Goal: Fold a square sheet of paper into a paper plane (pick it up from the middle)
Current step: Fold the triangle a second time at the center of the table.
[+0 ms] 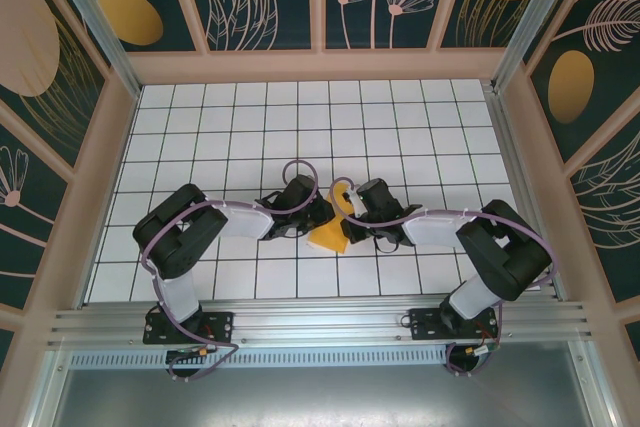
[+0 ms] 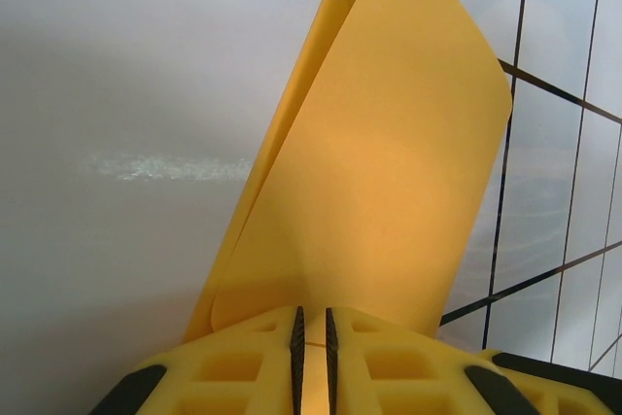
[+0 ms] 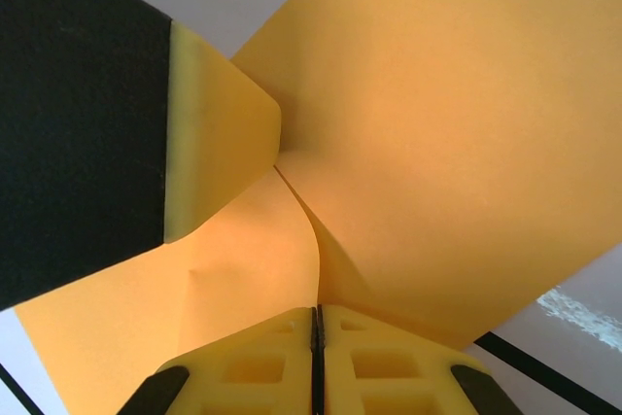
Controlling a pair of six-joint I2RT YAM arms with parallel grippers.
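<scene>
The square sheet of paper [image 1: 328, 236] is orange-yellow and bent into loose folds, held up between both grippers just above the middle of the table. My left gripper [image 1: 322, 215] comes in from the left. In the left wrist view the paper [image 2: 379, 172] rises as a doubled flap from my left gripper [image 2: 311, 337], whose pads stand a thin slit apart with the paper between them. My right gripper [image 3: 316, 337] is shut tight on a fold of the paper [image 3: 437, 143]. It sits close on the right [image 1: 352, 211]. One left finger [image 3: 214, 133] presses the sheet from the other side.
The white grid table [image 1: 300, 117] stretches behind and beside the grippers. Patterned dark walls with pink frames [image 1: 320, 65] enclose it on three sides. An aluminium rail [image 1: 320, 322] runs along the near edge by the arm bases.
</scene>
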